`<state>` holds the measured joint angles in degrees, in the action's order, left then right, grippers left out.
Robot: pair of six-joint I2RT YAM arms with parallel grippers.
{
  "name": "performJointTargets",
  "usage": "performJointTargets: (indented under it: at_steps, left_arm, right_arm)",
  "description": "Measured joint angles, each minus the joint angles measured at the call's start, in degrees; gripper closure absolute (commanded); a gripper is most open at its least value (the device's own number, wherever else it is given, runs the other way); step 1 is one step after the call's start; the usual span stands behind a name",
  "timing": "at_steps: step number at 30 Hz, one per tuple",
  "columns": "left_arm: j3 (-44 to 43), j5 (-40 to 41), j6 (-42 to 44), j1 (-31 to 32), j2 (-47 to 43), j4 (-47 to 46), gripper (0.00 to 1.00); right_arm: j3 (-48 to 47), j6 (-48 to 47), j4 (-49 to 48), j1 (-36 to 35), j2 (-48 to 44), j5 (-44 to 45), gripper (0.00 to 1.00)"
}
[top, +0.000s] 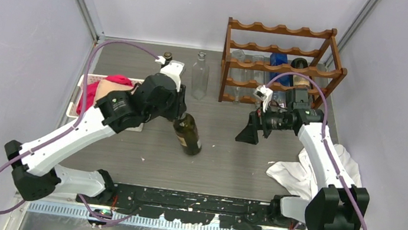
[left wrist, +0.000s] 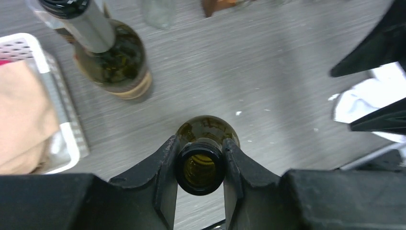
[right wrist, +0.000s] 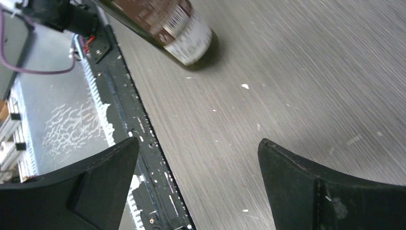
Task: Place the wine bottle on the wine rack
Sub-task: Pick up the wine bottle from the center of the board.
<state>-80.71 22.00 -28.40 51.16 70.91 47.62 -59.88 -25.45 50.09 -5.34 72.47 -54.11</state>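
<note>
Laid out on a grey table point(top: 230, 166) of matte wood-grain finish, flecked with white specks.

Set at the back right: the wine rack point(top: 281, 29), reddish-brown wood, with wavy scalloped rails in tiers on straight posts, and with clear, blue and dark stored bottles point(top: 281, 60) lying in it.

Raised from the near-left base and bent forward to mid-table: the left arm point(top: 77, 134), with white shells, black joints and the wrist turned down.

Reached forward from the near-right base, wrist swung leftward just in front of the rack: the right arm point(top: 322, 151), built the same way and trailing a purple cable.

Crumpled beside the right arm: a white cloth point(top: 301, 169).

Filled with red and tan rags point(top: 104, 87): a white slotted basket point(left wrist: 72, 134) at the left.

Held tilted at mid-table, well apart from the rack: the wine bottle point(top: 188, 134), brown glass with a paper label and an open mouth.

Stood just left of the rack: a clear glass bottle point(top: 198, 78), narrow-necked.

Stood near the basket: a dark green bottle point(left wrist: 112, 57) with a grey foil neck.

Clamped on the wine bottle's neck just below the rim, one black finger on each side: the left gripper point(left wrist: 200, 153).

Spread wide over bare table, gripping nothing: the right gripper point(right wrist: 197, 143).
</note>
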Motion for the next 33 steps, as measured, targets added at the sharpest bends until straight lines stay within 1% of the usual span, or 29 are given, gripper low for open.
performJointTargets:
  at_steps: [3,8,13,18,25,33]
  left_arm:
    - [3.19,-3.76,-2.93,0.07,-2.73,-4.83,1.0]
    - [9.29,-8.15,-11.41,0.11,-3.28,-14.71,1.0]
    - [13.7,-9.64,-18.93,0.22,-2.64,-19.74,1.0]
    - [15.39,-9.62,-23.65,0.22,-2.14,-22.88,1.0]
    - [15.39,-9.99,-25.75,0.22,-2.16,-25.0,1.0]
    - [15.41,-10.05,-26.99,0.22,-2.99,-25.0,1.0]
  right_arm:
    - [1.16,-0.52,-1.44,-2.34,-2.14,-3.17,0.0]
    - [3.58,-1.97,-3.02,-4.81,-6.6,-7.45,0.0]
    - [4.48,-2.05,-5.53,-6.43,-7.48,-7.45,0.0]
    - [5.75,-3.04,-7.58,-9.97,-7.48,-2.78,0.0]
    - [9.18,-4.35,-12.31,-12.63,-7.43,8.79,0.0]
    - [12.85,-10.36,-14.91,-13.46,-7.5,11.15,0.0]
